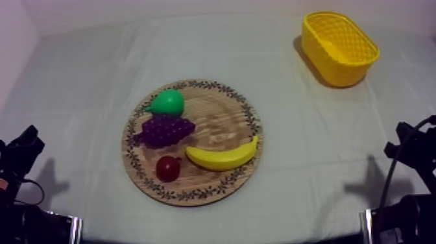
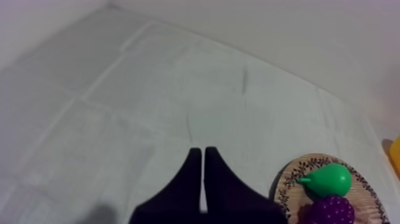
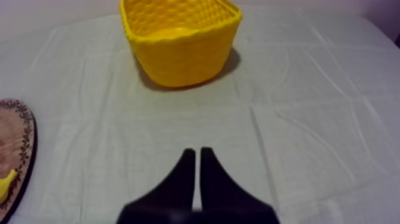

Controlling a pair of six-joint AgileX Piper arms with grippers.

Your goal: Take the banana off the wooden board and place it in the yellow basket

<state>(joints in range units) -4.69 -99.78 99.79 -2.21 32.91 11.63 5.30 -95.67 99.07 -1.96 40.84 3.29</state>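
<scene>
Board (image 1: 220, 123) sits mid-table (image 1: 311, 143), slightly left, carrying four fruits: small red fruit (image 1: 168, 168) and banana (image 1: 222, 157) at its near rim with the banana to the right, grapes (image 1: 163, 130) behind the red fruit, pear (image 1: 167, 102) just behind the grapes at the far rim. Basket (image 1: 337, 68) stands upright by the table's far right corner, well apart from the board. Left gripper (image 2: 202, 150) and right gripper (image 3: 196, 150) are both closed to a narrow wedge, gripping nothing, raised above the table's near left and near right edges, with the right one facing the basket.
</scene>
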